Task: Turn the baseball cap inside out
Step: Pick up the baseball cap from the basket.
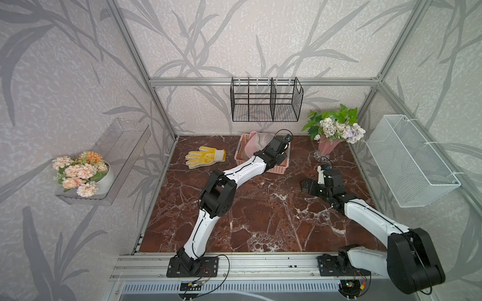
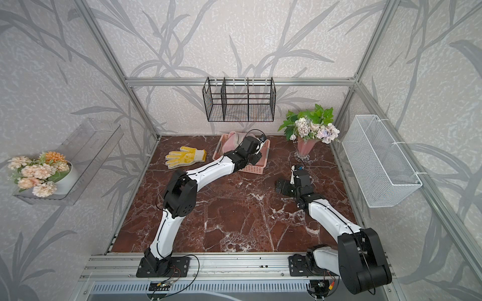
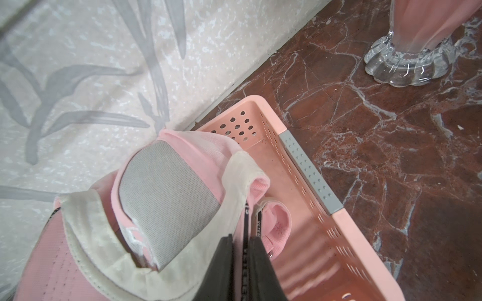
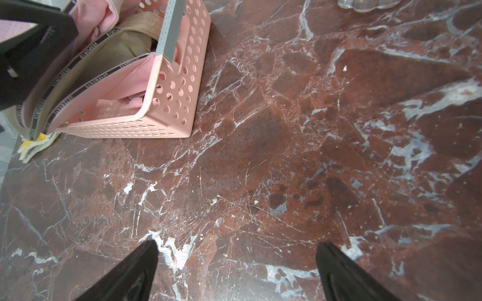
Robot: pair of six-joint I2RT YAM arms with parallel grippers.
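The left gripper [image 3: 241, 238] is clamped shut on the black lettered band [image 3: 245, 234] along the inner edge of the pink baseball cap [image 3: 169, 182], and it has only that thin strip between its jaws. The bite is narrow, so a brisk pull could let the band slide free. It could also draw out one layer while the crown stays folded. The cap lies crumpled in the pink perforated basket [image 3: 360, 241], its pink adjuster strap [image 3: 279, 219] hanging inside just beside the fingers. The strap or its small metal ring could catch on the basket wall as the cap rises. The basket looks light and nothing pins it down, so I judge a snag would drag or tip it rather than free the cap. In both top views it stands at twelve o'clock on the marble tabletop [image 4: 287, 156], near the back wall. A yellow-dotted work glove [image 1: 206, 156] lies at its nine o'clock and a glass vase [image 1: 327, 147] of flowers stands at its three o'clock — a sideways lurch that way could knock the vase. The right gripper [image 4: 236, 260] hangs at the basket's four o'clock with jaws spread wide, holding nothing — too far off to steady the basket or take the opposite rim.
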